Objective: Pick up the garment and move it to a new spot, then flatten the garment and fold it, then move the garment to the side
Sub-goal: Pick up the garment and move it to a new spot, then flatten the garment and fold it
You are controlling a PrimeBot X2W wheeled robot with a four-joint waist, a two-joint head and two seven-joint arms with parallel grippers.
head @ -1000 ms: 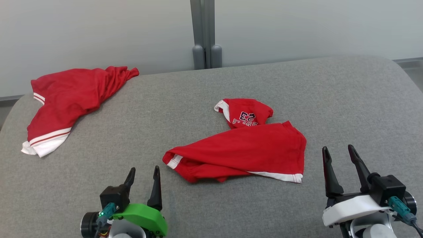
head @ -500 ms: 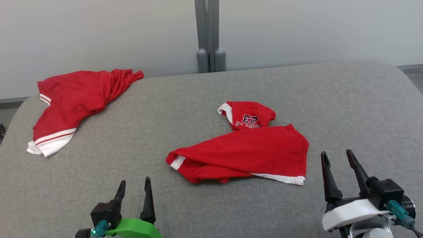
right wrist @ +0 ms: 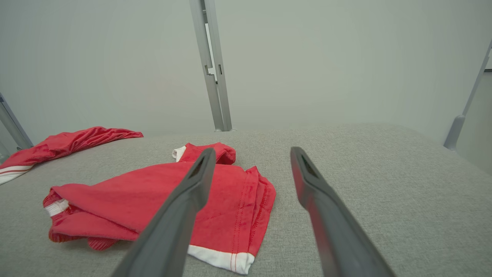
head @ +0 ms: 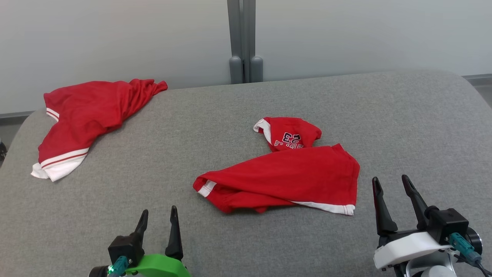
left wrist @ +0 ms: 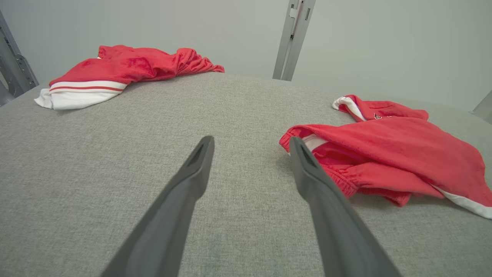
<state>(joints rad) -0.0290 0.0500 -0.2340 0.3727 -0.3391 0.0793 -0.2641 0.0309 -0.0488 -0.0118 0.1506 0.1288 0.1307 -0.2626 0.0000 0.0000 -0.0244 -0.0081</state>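
Note:
A crumpled red garment (head: 292, 177) with white trim and a "23" print lies near the middle of the grey padded surface (head: 230, 115); it also shows in the left wrist view as the garment (left wrist: 392, 150) and in the right wrist view as the garment (right wrist: 153, 196). My left gripper (head: 159, 211) hovers open near the front edge, left of the garment and apart from it; between its fingers (left wrist: 250, 139) is bare surface. My right gripper (head: 389, 178) is open just right of the garment's right hem, empty, fingers (right wrist: 252, 150) pointing past it.
A second red garment (head: 84, 115) with white stripes lies at the far left corner, also seen as the striped garment (left wrist: 115, 71). A grey metal post (head: 242, 38) stands behind the surface against a pale wall. The surface rounds off at its left and right ends.
The head camera shifted slightly, moving the whole picture a little. My left gripper drew back toward the front edge. The right gripper and both garments stayed put.

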